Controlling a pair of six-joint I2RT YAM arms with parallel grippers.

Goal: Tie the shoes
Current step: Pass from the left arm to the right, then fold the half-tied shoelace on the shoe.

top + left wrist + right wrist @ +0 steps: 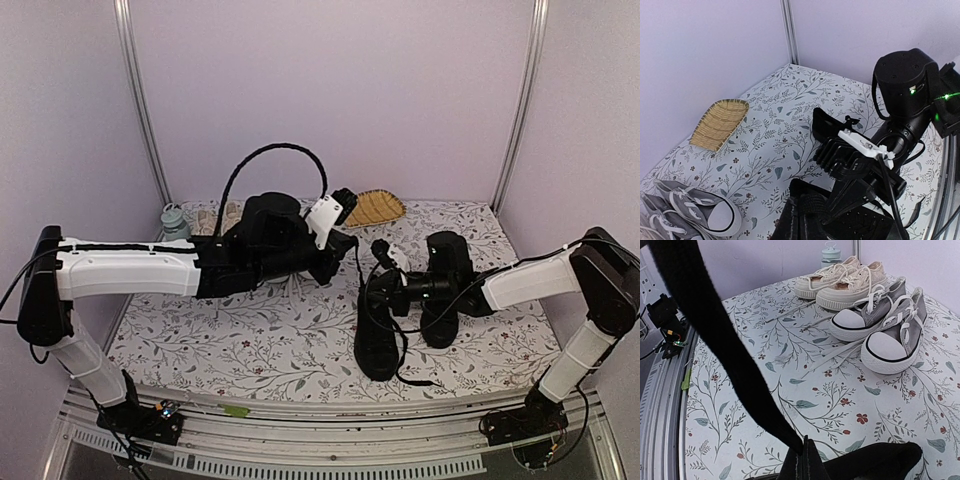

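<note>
A black lace (715,340) crosses the right wrist view close to the lens, running down into the clenched right end effector (803,461), which pinches it. Two arms reach over one table (280,340), covered with a white cloth printed with leafy sprigs and small red flowers. Pale lilac walls (330,90) and metal corner posts enclose it. The left end effector (340,255), also clenched, hangs over the table's middle toward the far edge; whether it holds anything cannot be told. There are six shoes in three pairs. The two black shoes (378,335) lie side by side right of centre, toward the near edge, under the right end effector. The grey pair (885,325) with white toe caps and the beige pair (840,282) sit by the far left corner. One woven tray (374,208) lies at the far edge, and one small pale bottle (175,222) stands in the far left corner.
</note>
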